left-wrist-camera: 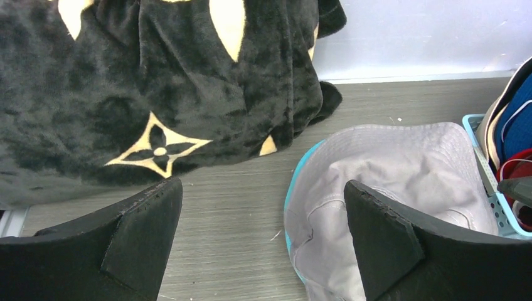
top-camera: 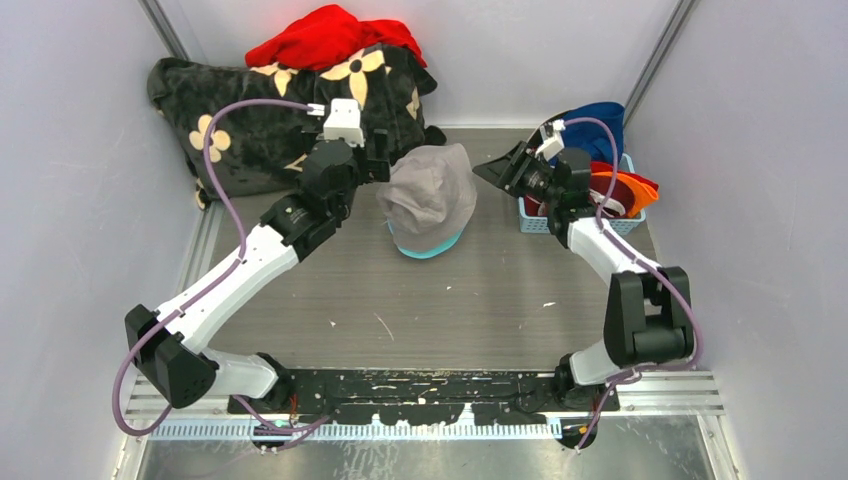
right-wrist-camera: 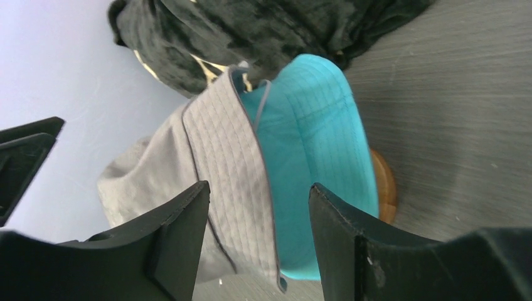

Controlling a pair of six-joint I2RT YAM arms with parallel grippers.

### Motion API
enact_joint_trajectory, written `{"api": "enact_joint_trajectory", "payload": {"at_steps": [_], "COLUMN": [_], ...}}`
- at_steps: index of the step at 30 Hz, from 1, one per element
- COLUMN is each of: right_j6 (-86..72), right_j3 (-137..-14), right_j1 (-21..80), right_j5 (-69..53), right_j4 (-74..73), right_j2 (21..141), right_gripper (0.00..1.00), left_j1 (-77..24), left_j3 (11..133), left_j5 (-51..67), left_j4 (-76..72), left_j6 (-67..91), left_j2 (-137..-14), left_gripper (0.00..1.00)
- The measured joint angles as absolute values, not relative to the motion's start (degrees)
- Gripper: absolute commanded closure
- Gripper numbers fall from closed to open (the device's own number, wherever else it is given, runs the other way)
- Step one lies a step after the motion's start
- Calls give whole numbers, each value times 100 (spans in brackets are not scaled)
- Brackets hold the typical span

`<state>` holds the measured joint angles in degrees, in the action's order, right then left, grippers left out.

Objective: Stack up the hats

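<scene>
Right gripper [right-wrist-camera: 258, 188]: jaws part open, clamping nothing. The grey hat [right-wrist-camera: 207, 150] has its quilted brim running down the gap between the two fingers, just past their tips, and the teal hat [right-wrist-camera: 313, 138] shows behind the right-hand finger. Left gripper [left-wrist-camera: 260, 188]: jaws spread wide and holding nothing, with bare table [top-camera: 480, 300] between them. The grey hat lies partly behind one finger [left-wrist-camera: 383, 238], and the black blanket [left-wrist-camera: 157, 81] with cream flower marks lies beyond the other. From above, the two hats sit at mid-table between the grippers. The grey one is on top, crumpled and slumped, covering most of the teal one, which shows only as a crescent of rim on the near side. Grey hat: soft cloth, stitched rings on the brim, dark piping at the edge. Teal hat: bright, with the same ring stitching (an orange-brown edge pokes out beneath it in the right wrist view; cannot tell what it is). Other hats, an orange hat [top-camera: 625, 188] and a royal blue hat [top-camera: 600, 125], are heaped in a pale blue basket [top-camera: 533, 224] behind the right wrist.
</scene>
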<state>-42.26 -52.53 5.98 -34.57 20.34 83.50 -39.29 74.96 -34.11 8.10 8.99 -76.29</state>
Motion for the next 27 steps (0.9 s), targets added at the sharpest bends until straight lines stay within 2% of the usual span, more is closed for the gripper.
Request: {"api": "enact_joint_trajectory", "payload": {"at_steps": [11,21,22,25,26,27], "right_j6": [-5124,-5778,-5817,-5883,-5898,-5911], "right_j3": [-5730,-5896,-5896,-5896,-5896,-5896], "right_j1": [598,598,598,598,598,598], "right_j5": [-4294,-4770,-4803,-4860,-4875,-4877], "right_j4": [3481,4296,4335,4397,4423,4451], "right_j2": [9417,9981,10005,10033,10038,10040], "right_gripper": [38,55,62,94,99,99], "left_j1": [-3758,-3717,-3706,-3695,-3695,-3693], "left_j3": [7452,7400,7400,7389,7380,7373], "left_j5": [-3052,-2969,-2969,-2967,-2967,-2965], "left_j4": [808,810,812,812,812,812], "left_j6": [1035,1070,1074,1100,1118,1133], "left_j2": [-7590,-7588,-7588,-7588,-7588,-7588], "left_gripper": [0,0,0,0,0,0]}}
